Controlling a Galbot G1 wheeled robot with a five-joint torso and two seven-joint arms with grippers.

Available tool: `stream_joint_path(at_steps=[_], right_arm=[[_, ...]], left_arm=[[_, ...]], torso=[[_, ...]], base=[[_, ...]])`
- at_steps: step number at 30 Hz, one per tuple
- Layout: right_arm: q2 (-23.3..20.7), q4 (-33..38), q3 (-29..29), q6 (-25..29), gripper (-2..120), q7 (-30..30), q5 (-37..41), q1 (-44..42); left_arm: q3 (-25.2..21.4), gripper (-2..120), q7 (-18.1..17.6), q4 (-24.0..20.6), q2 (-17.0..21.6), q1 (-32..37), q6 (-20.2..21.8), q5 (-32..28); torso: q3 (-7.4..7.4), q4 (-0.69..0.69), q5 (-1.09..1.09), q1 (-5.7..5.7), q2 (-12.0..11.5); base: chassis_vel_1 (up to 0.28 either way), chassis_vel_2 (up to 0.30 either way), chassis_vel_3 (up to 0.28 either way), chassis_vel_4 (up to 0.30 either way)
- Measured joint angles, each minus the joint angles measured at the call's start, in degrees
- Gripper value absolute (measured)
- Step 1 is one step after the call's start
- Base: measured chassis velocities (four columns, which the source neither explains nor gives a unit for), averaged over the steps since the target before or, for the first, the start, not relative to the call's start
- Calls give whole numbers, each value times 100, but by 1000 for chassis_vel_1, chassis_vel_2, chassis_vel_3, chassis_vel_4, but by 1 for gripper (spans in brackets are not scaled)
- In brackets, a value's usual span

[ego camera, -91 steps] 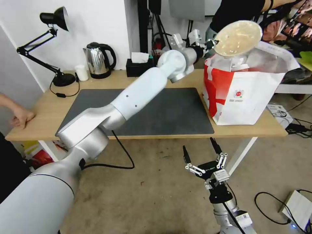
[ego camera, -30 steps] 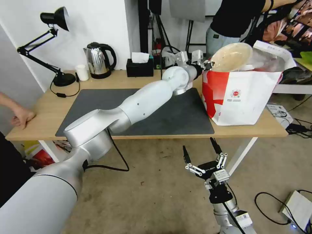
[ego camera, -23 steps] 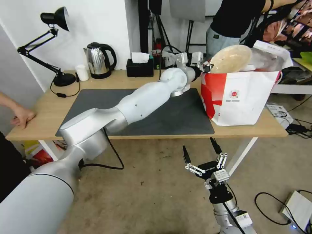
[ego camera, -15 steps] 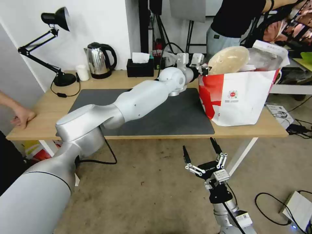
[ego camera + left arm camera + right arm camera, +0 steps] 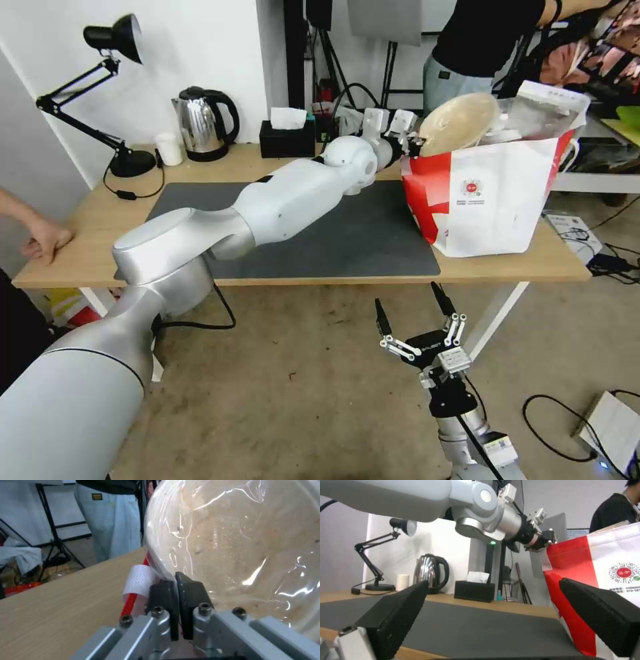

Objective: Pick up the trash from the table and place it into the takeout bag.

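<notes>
Where the light-wood table (image 5: 87,220) stands against a white wall, a dark mat (image 5: 347,233) covers most of its middle, leaving bare wood strips along the near edge and both ends. Along the back edge sit a black lamp (image 5: 110,40), a small white cup (image 5: 167,149), a steel kettle (image 5: 200,123) and a black tissue box (image 5: 287,139), all off the mat. The bag (image 5: 497,200) stands at the table's right end, on bare wood just beside the mat, its red side panel facing the arm and its mouth open upward.

The left arm reaches across the mat, and the left gripper (image 5: 412,143) sits at the bag's near top corner, its jaws pinched shut on the rim of the clear plastic bowl (image 5: 457,123). That bowl is tilted steeply, held over the bag's mouth, its lower part just inside the rim. From the left wrist, the black pads (image 5: 188,592) press on the bowl (image 5: 240,542) edge, beside a white handle (image 5: 138,582).

Below the table's front edge, the right gripper (image 5: 417,313) hangs over the floor, jaws spread wide, well apart from the bag. A person's hand (image 5: 43,239) rests on the left end of the table. Cables lie on the floor at the right.
</notes>
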Motion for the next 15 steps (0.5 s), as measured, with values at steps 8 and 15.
stream_joint_path(at_steps=[8,15], right_arm=[[0,0,0,0,100,0,-1,0],[0,0,0,0,100,0,0,0]], left_arm=[[-33,30,101,46,-30,-21,-83,-11],[-45,57,110,26,-24,-58,-94,-49]], torso=[[0,-1,0,0,0],[0,0,-1,0,0]], base=[[0,0,0,0],[0,0,0,0]])
